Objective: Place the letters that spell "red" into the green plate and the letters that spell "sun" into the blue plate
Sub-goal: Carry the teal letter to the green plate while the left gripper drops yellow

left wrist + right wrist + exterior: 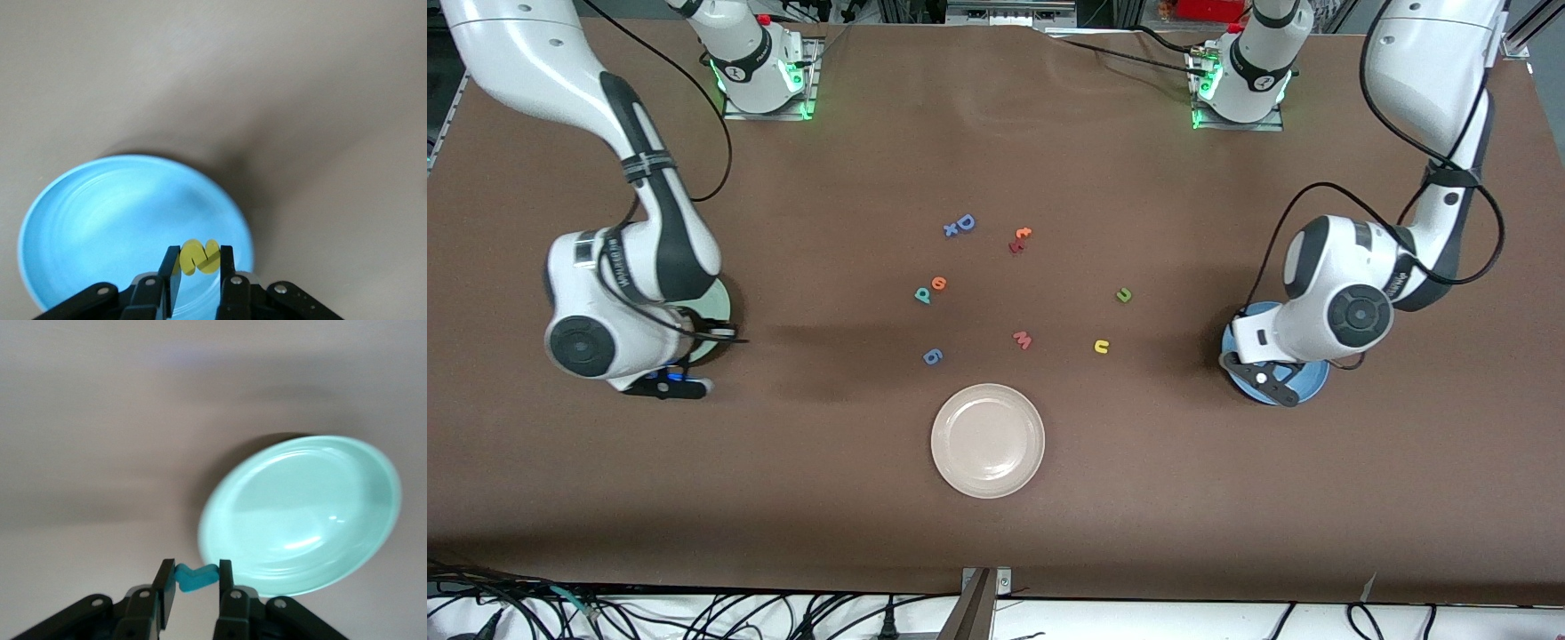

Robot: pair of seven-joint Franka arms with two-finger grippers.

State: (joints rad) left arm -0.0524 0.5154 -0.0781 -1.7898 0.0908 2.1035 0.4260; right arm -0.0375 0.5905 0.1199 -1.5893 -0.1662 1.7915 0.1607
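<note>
Yellow "s" [199, 256], a small wavy foam letter, sits pinched upright between the left gripper's [199, 267] fingers, its long axis across the jaws, over the blue plate [100, 220]. Over the green plate's [300, 513] rim, the right gripper [197, 583] clamps a teal "r" [195, 577], lying crosswise between its fingers. Toward the table's middle from the blue plate lie a yellow "n" [1102, 347], arch opening to the right, and an olive "u" [1124, 295]; farther on, a teal "d" [923, 295] lies close to an orange "e" [938, 284].
</note>
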